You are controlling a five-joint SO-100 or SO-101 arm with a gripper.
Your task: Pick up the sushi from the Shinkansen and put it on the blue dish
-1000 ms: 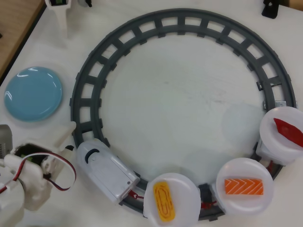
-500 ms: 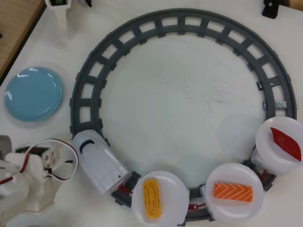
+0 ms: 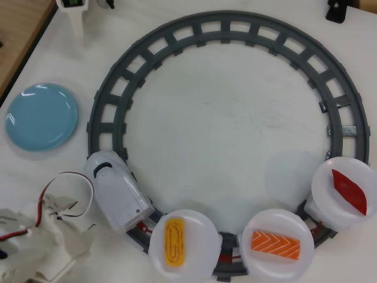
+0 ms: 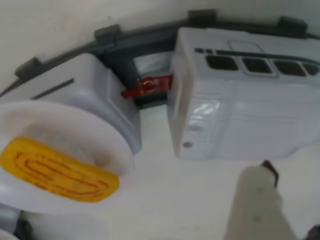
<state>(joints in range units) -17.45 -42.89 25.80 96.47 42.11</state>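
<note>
We see the sushi (image 3: pixel 175 242), yellow-orange with a looped swirl, lying on the first white plate (image 3: pixel 194 233) behind the Shinkansen (image 3: pixel 115 190), at the bottom of the overhead view. In the wrist view it sits on that plate at lower left. The next plate (image 3: pixel 257 224) carries an orange white-striped salmon piece (image 3: pixel 276 244); the third plate (image 3: pixel 323 186) holds a dark red pointed piece (image 3: pixel 349 191). The train sits on the grey circular track (image 3: pixel 235 26), nose toward the upper left. The blue dish (image 3: pixel 41 116) is empty, outside the track at left, well apart from the sushi. The gripper (image 3: pixel 62 206) sits lower left, beside the train's rear half; one white finger (image 4: pixel 257 205) shows in the wrist view. We cannot tell how its jaws stand.
</note>
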